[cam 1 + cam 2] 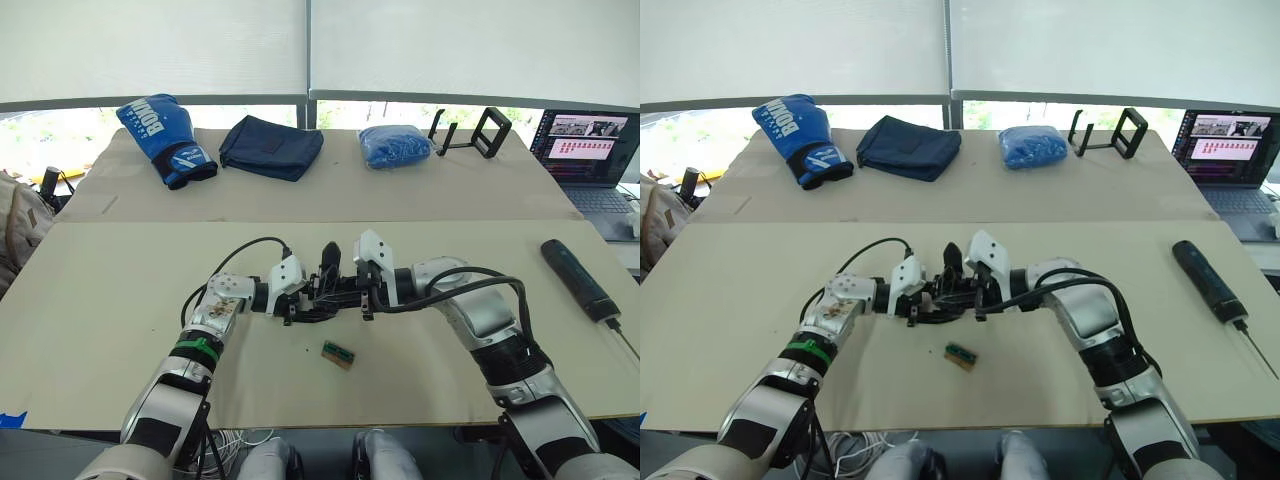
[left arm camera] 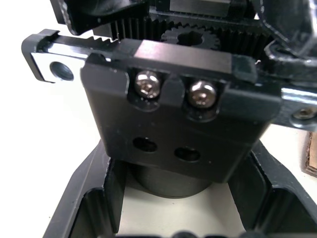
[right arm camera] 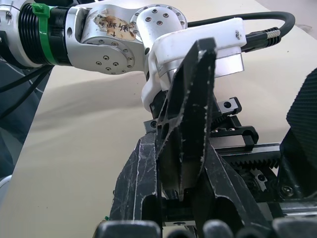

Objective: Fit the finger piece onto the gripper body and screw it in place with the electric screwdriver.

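Gripping, L side: left gripper (image 1: 300,312) has the gripper body (image 2: 173,129) clamped betw. its black fingers (image 2: 84,208); the body's round base sits down in the gap.
Gripping, R side: right gripper (image 1: 352,292) holds the finger piece (image 3: 188,114) pinched betw. its fingers, tip pointing up.
Finger piece vs body: piece sits right at the toothed rail on the body's top; touching or just above, can't tell.
Body detail: two silver screws (image 2: 148,83) side by side on the block face, two bare holes below, gear teeth behind.
Where: both grippers meet mid-table, over the near board of the table (image 1: 120,270).
Small block: green-and-brown block (image 1: 338,354) lies on the board just near of the grippers, untouched.
Electric screwdriver (image 1: 581,279): lying flat at far R edge of table, well apart from both grippers, bit toward the near side.
Back of table: blue boxing glove (image 1: 163,138), dark pouch (image 1: 270,147), blue cloth bundle (image 1: 394,146), black stand (image 1: 472,133); laptop (image 1: 590,150) off to R.
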{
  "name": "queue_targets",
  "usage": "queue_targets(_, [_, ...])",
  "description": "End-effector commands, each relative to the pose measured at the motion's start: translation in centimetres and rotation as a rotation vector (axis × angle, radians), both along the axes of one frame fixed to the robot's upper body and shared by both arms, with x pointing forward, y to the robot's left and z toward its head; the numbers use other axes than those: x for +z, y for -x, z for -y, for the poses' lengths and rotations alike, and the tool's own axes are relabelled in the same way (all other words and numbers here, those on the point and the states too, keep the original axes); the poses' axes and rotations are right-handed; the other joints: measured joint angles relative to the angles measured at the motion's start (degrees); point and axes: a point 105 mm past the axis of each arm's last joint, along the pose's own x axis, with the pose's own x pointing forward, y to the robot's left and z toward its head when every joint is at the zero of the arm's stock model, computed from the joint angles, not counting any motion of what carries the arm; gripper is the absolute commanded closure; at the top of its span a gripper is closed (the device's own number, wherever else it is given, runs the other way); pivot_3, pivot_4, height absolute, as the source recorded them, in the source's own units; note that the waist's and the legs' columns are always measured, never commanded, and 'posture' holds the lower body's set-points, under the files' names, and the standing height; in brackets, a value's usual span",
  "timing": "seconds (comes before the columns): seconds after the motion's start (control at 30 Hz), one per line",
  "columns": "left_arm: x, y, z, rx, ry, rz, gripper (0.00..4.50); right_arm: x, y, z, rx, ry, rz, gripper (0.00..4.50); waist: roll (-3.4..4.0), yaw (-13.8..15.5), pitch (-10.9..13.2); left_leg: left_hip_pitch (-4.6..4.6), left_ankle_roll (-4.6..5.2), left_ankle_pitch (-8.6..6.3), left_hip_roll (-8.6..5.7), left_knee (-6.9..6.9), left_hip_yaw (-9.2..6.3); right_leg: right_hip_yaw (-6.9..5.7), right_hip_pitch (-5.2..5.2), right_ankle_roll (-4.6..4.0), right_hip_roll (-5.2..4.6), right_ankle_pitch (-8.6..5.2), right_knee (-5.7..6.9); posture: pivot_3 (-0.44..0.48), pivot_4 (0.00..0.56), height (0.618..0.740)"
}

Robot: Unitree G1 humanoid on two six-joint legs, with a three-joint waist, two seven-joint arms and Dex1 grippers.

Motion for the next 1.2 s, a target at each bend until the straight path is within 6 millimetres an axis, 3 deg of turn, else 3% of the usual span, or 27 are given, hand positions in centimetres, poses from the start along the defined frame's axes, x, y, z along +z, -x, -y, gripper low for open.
queue_targets(0.03, [-0.6, 0.6, 0.2, -0.022, -0.007, -0.021, 2.18, -0.3, -0.6, 1.0, -0.049, 0.032, -0.002, 4.12, 0.00, 0.00, 0.00, 0.00, 0.00, 0.00, 0.00, 0.00, 0.00, 0.00, 0.00, 0.00, 0.00, 0.00, 0.00, 0.000, 0.150, 0.740])
queue_targets(0.6, [-0.6, 0.6, 0.2, -0.022, -0.012, -0.021, 2.18, 0.7, -0.3, 0.6, -0.028, -0.010, 0.037, 4.12, 0.00, 0.00, 0.00, 0.00, 0.00, 0.00, 0.00, 0.00, 0.00, 0.00, 0.00, 0.00, 0.00, 0.00, 0.00, 0.000, 0.150, 0.740])
queue_targets(1.0, [-0.6, 0.6, 0.2, -0.020, -0.009, -0.022, 2.18, 0.5, -0.4, 1.1, -0.032, 0.022, 0.031, 4.12, 0.00, 0.04, 0.00, -0.01, 0.01, 0.00, 0.00, 0.00, -0.01, -0.01, 0.00, 0.00, -0.01, 0.00, -0.01, 0.000, 0.150, 0.740])
queue_targets(1.2, [-0.6, 0.6, 0.2, -0.018, -0.006, -0.022, 2.18, -0.6, -0.2, 0.8, -0.034, 0.046, -0.013, 4.12, 0.00, 0.04, 0.00, -0.01, 0.01, 0.00, 0.00, 0.00, -0.01, -0.01, 0.00, 0.00, -0.02, 0.00, -0.01, 0.000, 0.150, 0.740])
